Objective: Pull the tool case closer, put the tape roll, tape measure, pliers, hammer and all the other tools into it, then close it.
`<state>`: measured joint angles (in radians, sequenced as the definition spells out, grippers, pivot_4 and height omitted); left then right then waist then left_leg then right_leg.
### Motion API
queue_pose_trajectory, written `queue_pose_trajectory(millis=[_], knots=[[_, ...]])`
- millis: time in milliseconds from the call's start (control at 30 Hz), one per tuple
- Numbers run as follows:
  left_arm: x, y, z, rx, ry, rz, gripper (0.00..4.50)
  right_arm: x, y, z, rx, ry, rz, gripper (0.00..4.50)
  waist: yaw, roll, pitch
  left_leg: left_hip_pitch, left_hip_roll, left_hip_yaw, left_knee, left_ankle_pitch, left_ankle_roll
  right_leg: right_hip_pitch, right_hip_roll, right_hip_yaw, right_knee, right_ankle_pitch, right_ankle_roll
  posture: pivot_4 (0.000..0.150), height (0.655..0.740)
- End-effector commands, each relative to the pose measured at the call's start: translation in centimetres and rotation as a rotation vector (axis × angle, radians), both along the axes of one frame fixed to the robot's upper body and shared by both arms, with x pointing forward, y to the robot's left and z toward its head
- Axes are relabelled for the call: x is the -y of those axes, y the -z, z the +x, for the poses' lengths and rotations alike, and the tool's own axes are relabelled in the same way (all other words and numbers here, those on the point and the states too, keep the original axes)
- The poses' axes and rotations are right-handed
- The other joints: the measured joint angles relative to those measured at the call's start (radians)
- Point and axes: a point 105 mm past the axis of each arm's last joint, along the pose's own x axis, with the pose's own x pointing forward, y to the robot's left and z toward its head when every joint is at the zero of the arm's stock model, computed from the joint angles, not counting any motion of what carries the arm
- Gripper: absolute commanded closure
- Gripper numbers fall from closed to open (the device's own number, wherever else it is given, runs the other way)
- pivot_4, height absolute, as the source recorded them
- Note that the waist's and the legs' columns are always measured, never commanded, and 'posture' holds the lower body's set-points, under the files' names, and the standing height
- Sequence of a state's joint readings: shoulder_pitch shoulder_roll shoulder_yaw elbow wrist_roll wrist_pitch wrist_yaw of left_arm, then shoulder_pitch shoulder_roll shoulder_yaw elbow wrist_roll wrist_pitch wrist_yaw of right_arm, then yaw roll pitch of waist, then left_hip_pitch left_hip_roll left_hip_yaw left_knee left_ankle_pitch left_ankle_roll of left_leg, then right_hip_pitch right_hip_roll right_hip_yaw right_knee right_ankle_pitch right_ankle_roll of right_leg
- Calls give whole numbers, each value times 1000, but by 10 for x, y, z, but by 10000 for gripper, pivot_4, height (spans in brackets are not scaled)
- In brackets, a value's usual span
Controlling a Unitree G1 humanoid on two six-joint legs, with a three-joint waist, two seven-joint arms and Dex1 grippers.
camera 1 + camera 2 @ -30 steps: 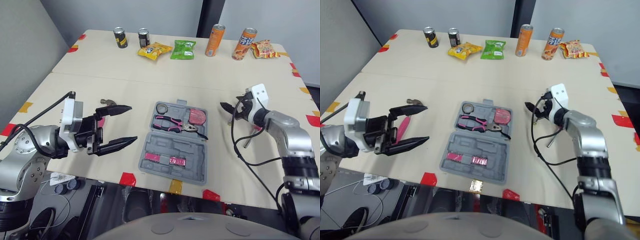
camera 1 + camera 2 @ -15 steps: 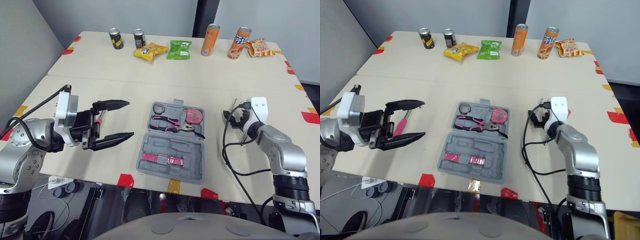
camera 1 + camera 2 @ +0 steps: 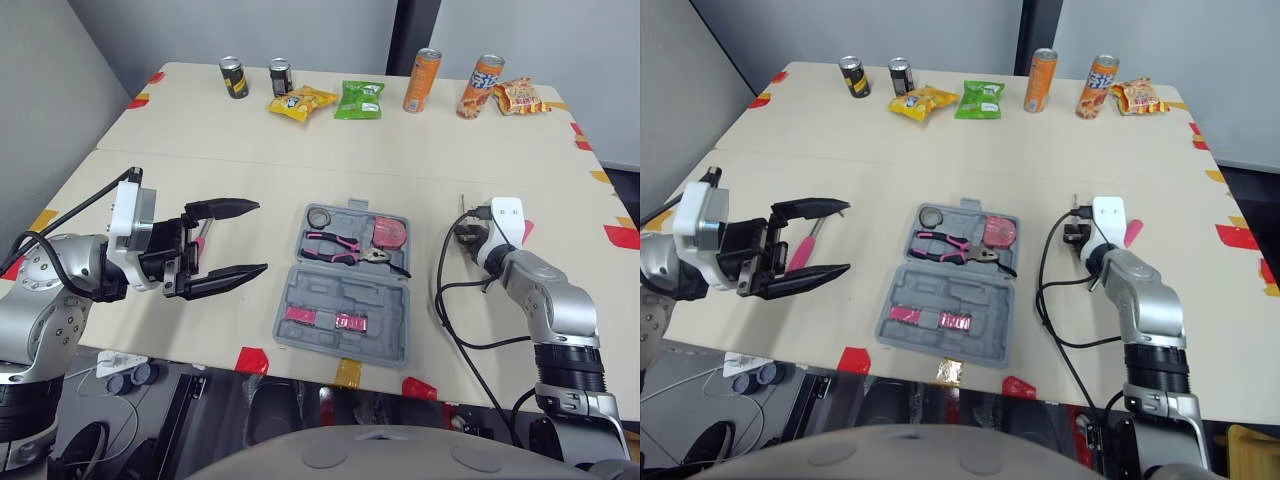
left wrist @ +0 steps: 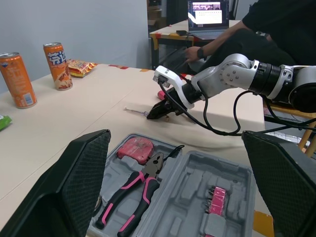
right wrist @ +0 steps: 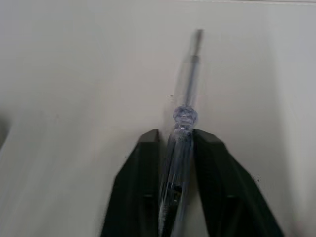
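The grey tool case (image 3: 304, 296) lies open mid-table, holding a tape roll (image 3: 321, 217), pink-handled pliers (image 3: 345, 247) and a red tape measure (image 3: 391, 232); pink bits (image 3: 325, 318) sit in its near half. My left gripper (image 3: 260, 237) hovers open left of the case, above the pink-handled hammer (image 3: 800, 250). Right of the case, my right gripper (image 3: 468, 235) is down at the table. Its fingers (image 5: 140, 182) are shut on a clear-handled screwdriver (image 5: 185, 123), whose thin shaft (image 4: 136, 111) points away along the tabletop.
Cans (image 3: 423, 80) and snack bags (image 3: 365, 98) line the far edge. A small pink item (image 3: 1133, 230) lies beside my right wrist. Red and yellow tape marks (image 3: 253, 358) dot the table edges. A person (image 4: 247, 24) sits at a desk beyond the table.
My right gripper has come down to the table and shut on the screwdriver. The left gripper stays open in place. The camera shifted slightly early on.
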<state>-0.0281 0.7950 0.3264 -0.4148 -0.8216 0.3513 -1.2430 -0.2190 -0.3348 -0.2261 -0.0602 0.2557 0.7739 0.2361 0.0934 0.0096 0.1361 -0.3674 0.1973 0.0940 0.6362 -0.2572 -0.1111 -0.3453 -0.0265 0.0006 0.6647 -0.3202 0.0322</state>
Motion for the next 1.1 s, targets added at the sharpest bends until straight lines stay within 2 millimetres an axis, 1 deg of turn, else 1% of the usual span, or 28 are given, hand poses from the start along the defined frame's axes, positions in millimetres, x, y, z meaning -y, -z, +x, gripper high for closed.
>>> queue_pose_trajectory(millis=[33,100,167,200,300,400,433,567,667,733,800,1000,1100], knots=[[1,-3,0,28,16,-3,0,-1,-13,-2,49,-12,-11,44230,2,0,0,0,0,0,0,0,0,0,0,0,0,0,0,1500,7400],[1,-3,-1,29,23,-1,0,-1,-17,-5,61,-25,-17,44231,3,0,0,0,0,0,0,0,0,0,0,0,0,0,0,1500,7400],[1,-2,-2,25,37,3,0,-1,-22,-12,75,-42,-20,44231,6,0,0,0,0,0,0,0,0,0,1,0,1,0,0,1500,7400],[1,-2,-3,23,47,8,0,-2,-23,-19,78,-58,-22,44231,8,0,0,0,0,0,0,0,0,0,1,0,0,0,0,1500,7400],[1,-1,-6,17,76,16,0,-7,-24,-45,68,-91,-23,44231,16,0,0,0,0,0,0,0,0,0,1,-1,0,0,0,1500,7400],[2,-1,-7,13,102,18,0,-15,-20,-75,35,-117,-15,44231,17,0,-1,0,0,-1,0,0,-1,1,0,-1,-1,0,1,1500,7400],[2,-1,-8,13,106,19,0,-16,-19,-81,26,-121,-12,44231,17,0,-1,0,0,-1,0,0,-1,1,-1,-1,-2,0,1,1500,7400],[4,0,-11,5,146,26,0,-22,-8,-120,-38,-107,2,44231,11,0,-2,1,0,-1,-2,-1,-1,2,-3,-1,-5,0,1,1500,7400],[5,2,-12,-1,174,41,0,-24,1,-138,-73,-85,7,44231,1,1,-4,3,0,-1,-4,0,-1,4,-3,-2,-7,0,1,1500,7400],[5,4,-12,-4,186,49,0,-26,3,-144,-82,-76,13,44231,-2,2,-5,3,0,-2,-4,0,0,4,-3,-2,-7,0,1,1500,7400],[6,4,-11,-3,193,50,0,-27,5,-145,-82,-62,16,44231,-5,2,-5,3,0,-2,-5,0,0,5,-3,-2,-7,0,1,1500,7400],[6,7,-12,-12,227,64,0,-30,12,-145,-83,-37,38,44231,-7,2,-6,4,0,-3,-5,0,0,5,-3,-3,-8,0,1,1500,7400],[5,10,-12,-10,238,86,0,-28,15,-141,-80,-18,49,44231,-7,2,-7,3,-1,-3,-5,0,0,5,-4,-4,-8,0,1,1500,7400]])
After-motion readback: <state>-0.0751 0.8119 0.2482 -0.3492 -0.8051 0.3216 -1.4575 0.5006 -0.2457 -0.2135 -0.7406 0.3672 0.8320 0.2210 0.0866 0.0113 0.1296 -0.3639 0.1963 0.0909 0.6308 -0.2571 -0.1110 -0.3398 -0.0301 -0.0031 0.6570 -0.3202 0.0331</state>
